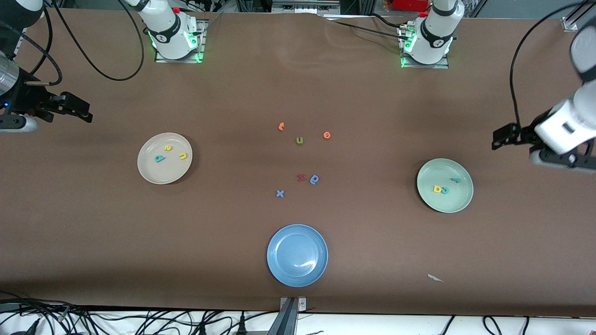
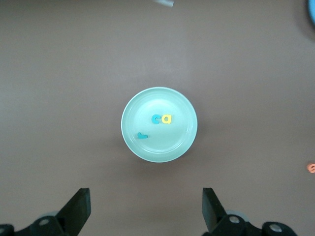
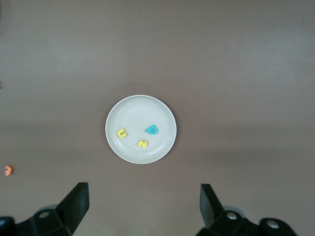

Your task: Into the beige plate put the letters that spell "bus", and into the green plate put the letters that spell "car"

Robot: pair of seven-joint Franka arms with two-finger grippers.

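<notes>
The beige plate (image 1: 160,175) lies toward the right arm's end of the table and holds a teal "b" (image 1: 159,158), a yellow "u" (image 1: 183,156) and a yellow "s" (image 1: 168,148). In the green plate (image 1: 448,203), toward the left arm's end, lie a teal "c" (image 1: 444,190), a yellow "a" (image 1: 436,189) and a teal "r" (image 1: 455,180). My right gripper (image 1: 86,113) hangs open and empty over bare table beside the beige plate. My left gripper (image 1: 497,138) is likewise open and empty, over bare table beside the green plate. Each wrist view looks down on its own plate.
A blue plate (image 1: 279,272) sits nearest the front camera, mid-table. Loose letters lie mid-table: two orange (image 1: 281,126) (image 1: 327,135), an olive "u" (image 1: 299,140), a red one (image 1: 301,177), a dark blue one (image 1: 314,179), a blue "x" (image 1: 280,193). A paper scrap (image 1: 435,278) lies near the front edge.
</notes>
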